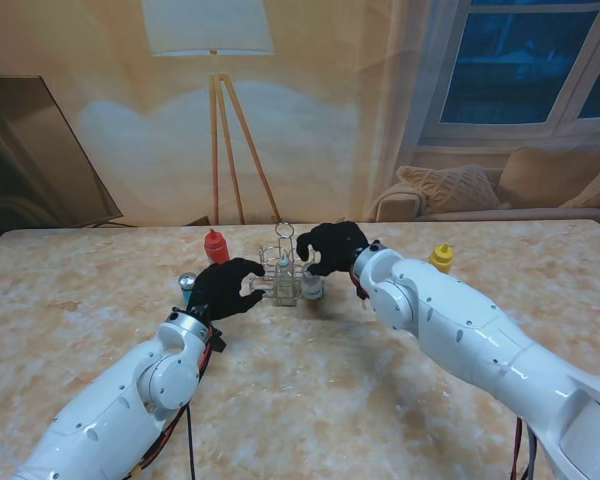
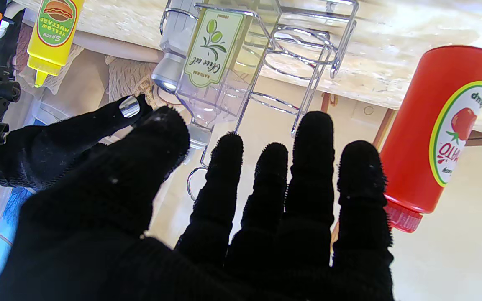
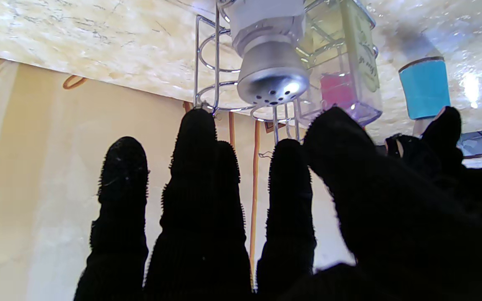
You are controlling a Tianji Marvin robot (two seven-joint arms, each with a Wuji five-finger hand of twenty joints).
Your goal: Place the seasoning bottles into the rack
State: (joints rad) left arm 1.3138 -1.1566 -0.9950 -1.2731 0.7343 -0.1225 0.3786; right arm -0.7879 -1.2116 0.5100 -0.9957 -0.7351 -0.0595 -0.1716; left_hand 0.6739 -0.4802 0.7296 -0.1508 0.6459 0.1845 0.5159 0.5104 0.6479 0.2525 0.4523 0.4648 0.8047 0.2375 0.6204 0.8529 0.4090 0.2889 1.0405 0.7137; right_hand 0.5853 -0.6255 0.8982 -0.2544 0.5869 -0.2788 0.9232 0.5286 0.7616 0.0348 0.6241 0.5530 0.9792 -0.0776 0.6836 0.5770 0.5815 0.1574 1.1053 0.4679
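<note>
At the rack: olive oil bottle inside.
My left hand: beside rack, fingers spread, empty.
My right hand: beside rack, released.

- Wore fuzzy black knit gloves over left hand and right hand.
- Had glossy white rounded arm shells behind each wrist.
- Carried red and black cables under the left forearm.
</note>
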